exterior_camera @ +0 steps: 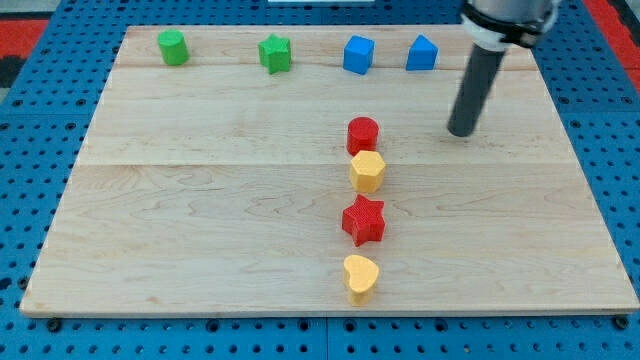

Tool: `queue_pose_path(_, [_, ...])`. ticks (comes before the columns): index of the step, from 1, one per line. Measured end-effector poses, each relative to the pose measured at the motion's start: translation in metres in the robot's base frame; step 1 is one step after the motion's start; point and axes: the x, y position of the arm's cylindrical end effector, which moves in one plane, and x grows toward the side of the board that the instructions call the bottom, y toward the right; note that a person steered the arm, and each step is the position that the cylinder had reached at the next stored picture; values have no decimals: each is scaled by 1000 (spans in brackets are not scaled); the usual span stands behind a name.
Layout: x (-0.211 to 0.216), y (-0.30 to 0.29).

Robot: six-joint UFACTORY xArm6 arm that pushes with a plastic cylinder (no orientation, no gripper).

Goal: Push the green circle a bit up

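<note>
The green circle [173,47] sits near the board's top left corner. My tip [461,131] is far to its right, on the board's right side, below the blue blocks and to the right of the red circle [362,133]. The rod rises from the tip toward the view's top right. The tip touches no block.
A green star [275,54] lies right of the green circle. A blue cube [358,55] and a blue triangular block [422,53] sit along the top edge. A yellow hexagon [367,171], red star [364,221] and yellow heart [361,277] line up below the red circle. The wooden board [200,200] lies on a blue pegboard.
</note>
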Motion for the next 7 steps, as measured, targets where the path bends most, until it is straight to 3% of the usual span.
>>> queue_pose_path(5, [-62, -289])
queue_pose_path(7, [-110, -339])
